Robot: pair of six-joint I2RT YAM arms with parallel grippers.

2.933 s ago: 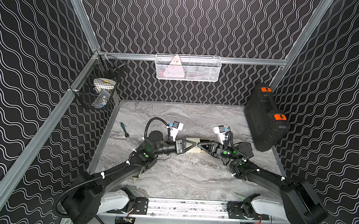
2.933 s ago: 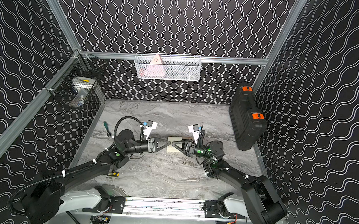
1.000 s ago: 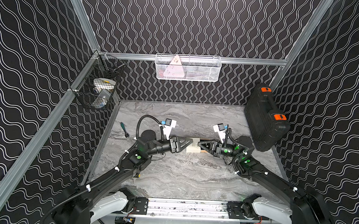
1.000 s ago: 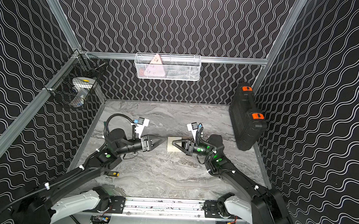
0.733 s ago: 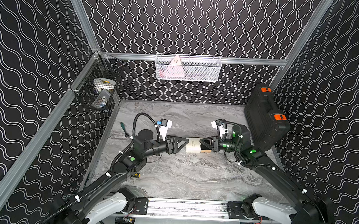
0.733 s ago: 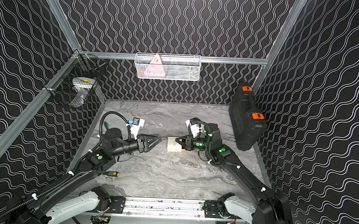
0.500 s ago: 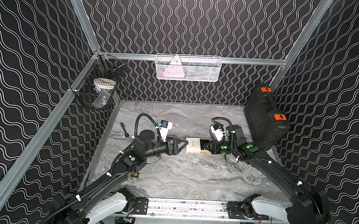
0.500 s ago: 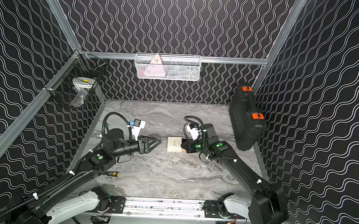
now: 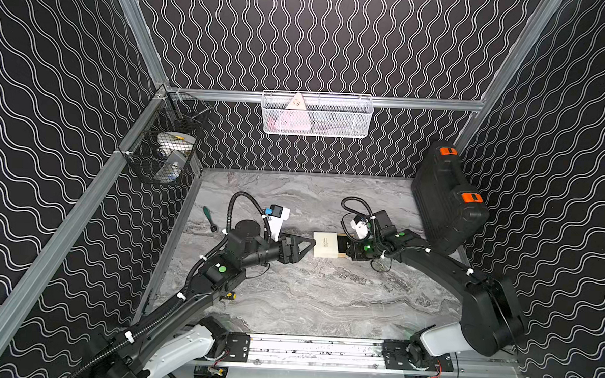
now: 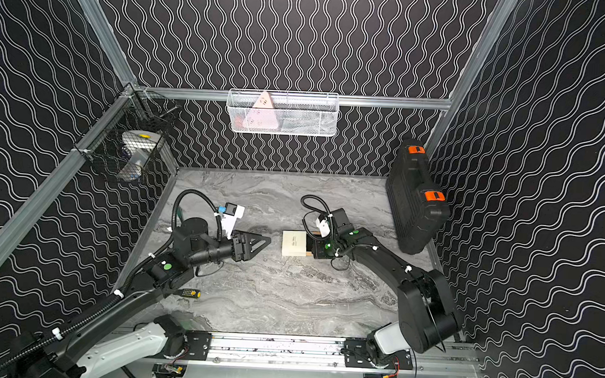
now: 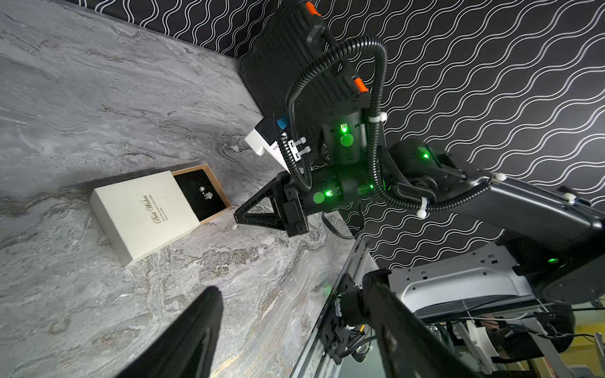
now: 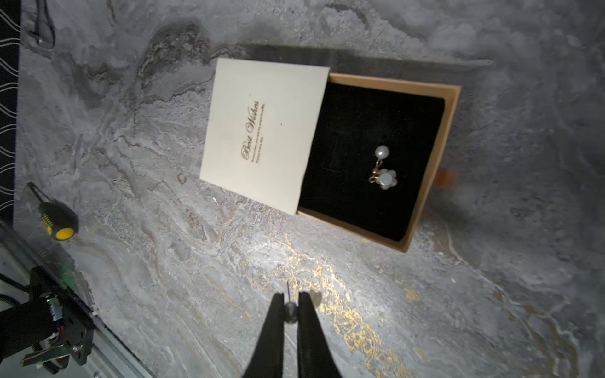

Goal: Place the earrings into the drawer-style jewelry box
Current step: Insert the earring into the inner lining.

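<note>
**A:** The right gripper (image 12: 291, 294) is pinching almost fully closed on the second earring (image 12: 290, 311), a tiny pale bead on a thin metal pin. The pin is poking out past the tips.

**B:** The other one?

**A:** The pearl-and-flower-cluster earring (image 12: 385, 178) is lying on the black lining of the tan slide-out tray (image 12: 431, 157). The tray is sticking out of the small flat white cardboard jewelry box (image 9: 325, 244), toward the right arm.

**B:** Geometry for the drop?

**A:** The box's long axis is running left-right across the grey marbled table (image 9: 306, 302), with the sleeve end facing the left arm. The right gripper is hanging just beside the tray, seemingly on the front-rail side. It is likely needing only a short shift toward the back wall. The right arm is the nearer one.

**B:** Left side?

**A:** The left gripper (image 9: 311, 242) is hovering wide open and empty near the sleeve end, not touching it.

**B:** Markings?

**A:** The dark script print (image 12: 251, 131) on the sleeve is reading "Best Wishes". The finer lines under it are too small to read.
</note>
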